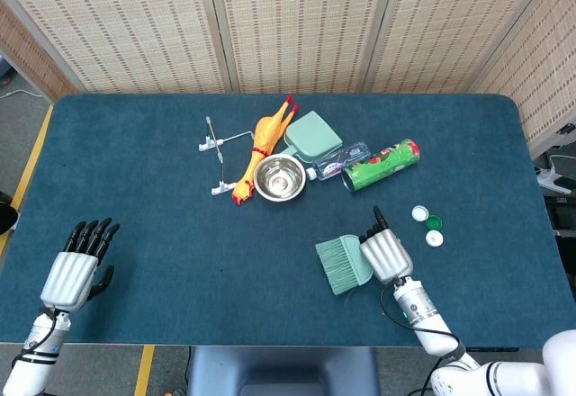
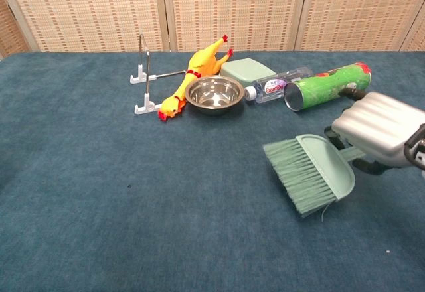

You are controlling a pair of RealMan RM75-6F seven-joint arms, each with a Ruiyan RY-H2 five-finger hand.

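One bottle (image 2: 275, 85) label reads roughly "Ganten", blurred. The right hand (image 1: 386, 254) grips a brush (image 2: 311, 172), fingers closed around its handle. The left hand (image 1: 77, 268) holds nothing, fingers (image 1: 94, 235) straight and slightly spread.

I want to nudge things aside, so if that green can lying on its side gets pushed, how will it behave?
The green can is a cylinder lying on its side, so a sideways push would probably roll it on the blue table. The end facing the chest camera looks open and hollow, so it is likely light. The clear bottle beside it may block rolling that way.
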